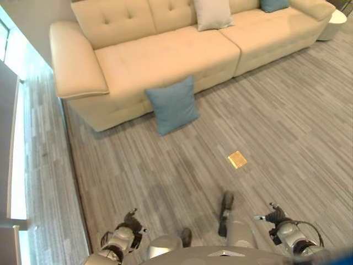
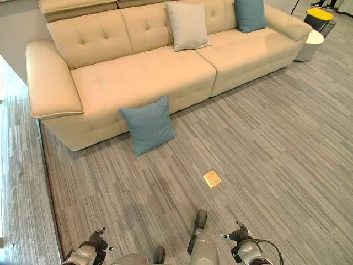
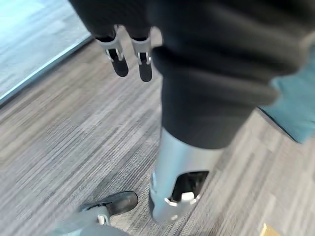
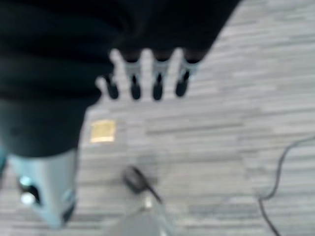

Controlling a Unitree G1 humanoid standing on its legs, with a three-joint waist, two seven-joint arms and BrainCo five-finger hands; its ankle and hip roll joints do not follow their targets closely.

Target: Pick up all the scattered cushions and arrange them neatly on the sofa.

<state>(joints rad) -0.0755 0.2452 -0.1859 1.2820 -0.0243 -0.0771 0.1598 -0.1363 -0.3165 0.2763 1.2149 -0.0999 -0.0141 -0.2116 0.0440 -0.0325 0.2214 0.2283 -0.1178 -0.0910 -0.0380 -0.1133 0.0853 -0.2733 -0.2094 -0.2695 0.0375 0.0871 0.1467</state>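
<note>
stretching across the far side of the room, well ahead of both hands, a cream sofa takes up the most space, standing on grey striped carpet floor. its tufted seat and back face the robot, with a broad armrest at the end beyond the left hand.

leaning upright against the sofa's front, ahead of the left hand and a little toward the right hand's side, a blue cushion rests with its lower edge on the floor. it is well apart from both hands. two more cushions sit on the sofa, propped against the backrest: a pale grey cushion near the middle, and a second blue cushion further along toward the end beyond the right hand.

past that end of the sofa stands a small round white table with a yellow-topped object behind it.

both hands hang low at the robot's sides, far short of the sofa. in its wrist view the left hand has its fingers straight and relaxed, holding nothing, with carpet below them. the right hand likewise has its fingers hanging straight in a row, holding nothing.

on the floor between the hands and the leaning blue cushion, closer to the right hand, lies a small yellow square plate, flat in the carpet.
</note>
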